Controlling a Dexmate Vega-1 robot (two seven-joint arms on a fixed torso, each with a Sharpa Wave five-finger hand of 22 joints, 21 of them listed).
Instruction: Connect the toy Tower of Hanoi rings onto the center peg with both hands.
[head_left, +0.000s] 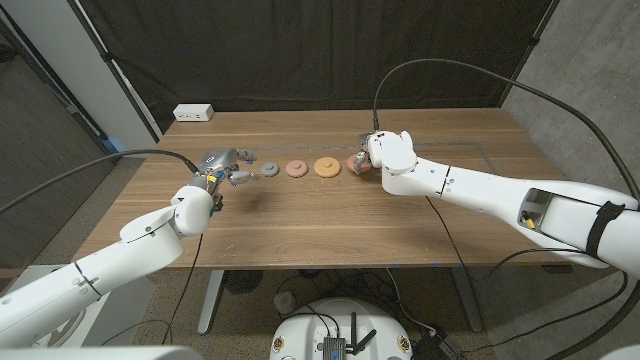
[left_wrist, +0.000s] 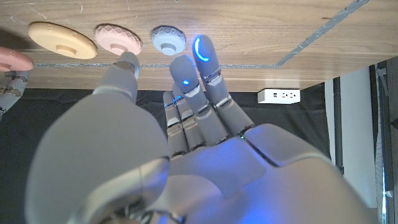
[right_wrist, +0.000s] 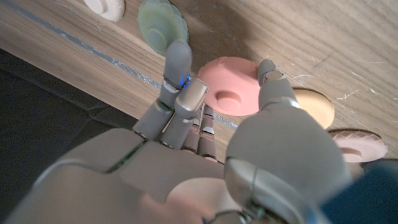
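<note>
- My left hand (head_left: 224, 166), fingers spread and holding nothing, hovers left of centre beside the small grey ring (head_left: 270, 169).
- My right hand (head_left: 382, 152) has closed on the large pink ring (right_wrist: 231, 94) and holds it.
- The rings lie in a row mid-table (head_left: 330, 215).

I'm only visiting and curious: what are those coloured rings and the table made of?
The rings, like the orange ring and pink ring, look like matte moulded plastic: smooth, evenly coloured, no grain. The table shows brown wood grain, though whether solid wood or veneer is unclear.
</note>
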